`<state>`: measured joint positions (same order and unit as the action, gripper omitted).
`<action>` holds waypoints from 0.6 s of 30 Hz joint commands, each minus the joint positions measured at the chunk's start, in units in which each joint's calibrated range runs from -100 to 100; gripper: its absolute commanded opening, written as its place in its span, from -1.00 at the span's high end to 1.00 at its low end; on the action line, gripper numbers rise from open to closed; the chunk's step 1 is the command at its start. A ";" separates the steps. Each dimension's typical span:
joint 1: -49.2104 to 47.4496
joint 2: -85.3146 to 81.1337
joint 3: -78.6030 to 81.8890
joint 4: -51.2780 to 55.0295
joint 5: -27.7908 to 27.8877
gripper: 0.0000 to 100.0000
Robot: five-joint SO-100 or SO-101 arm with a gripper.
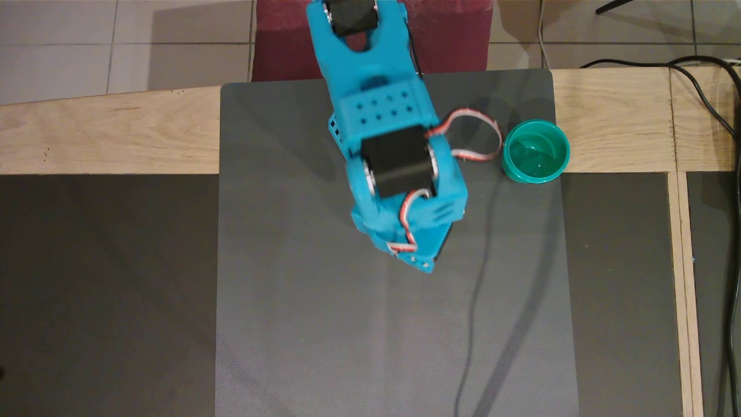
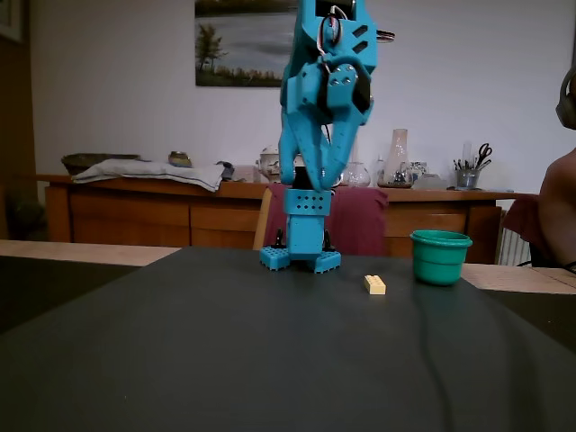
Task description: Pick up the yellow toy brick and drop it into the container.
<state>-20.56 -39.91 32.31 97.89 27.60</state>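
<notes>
The yellow toy brick (image 2: 374,284) lies flat on the dark mat, a short way left of the teal-green cup (image 2: 440,256) in the fixed view. In the overhead view the arm hides the brick; the cup (image 1: 535,151) stands at the mat's back right edge and looks empty. My blue gripper (image 2: 313,183) hangs high above the mat, pointing down, up and to the left of the brick. Its fingers meet at the tips with nothing between them. From overhead only its tip (image 1: 428,265) shows under the wrist.
The grey mat (image 1: 324,324) covers the middle of the wooden table. The arm's base (image 2: 301,256) stands at the mat's back. Black cables (image 1: 718,110) run along the right side. A person's shoulder (image 2: 553,211) is at the right in the fixed view.
</notes>
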 commanded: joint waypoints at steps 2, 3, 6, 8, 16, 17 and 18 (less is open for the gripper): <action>-5.93 0.95 -0.99 2.11 0.41 1.00; -8.10 0.95 0.09 2.11 0.41 1.00; -13.83 0.95 5.60 1.76 -0.37 0.99; -17.23 0.95 9.03 1.49 -1.42 0.99; -20.79 1.04 13.90 -4.46 -3.61 0.99; -20.71 1.04 13.99 -4.46 -3.56 0.99; -20.71 1.04 14.81 -4.55 -3.51 0.99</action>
<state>-41.28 -38.89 46.35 93.66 24.11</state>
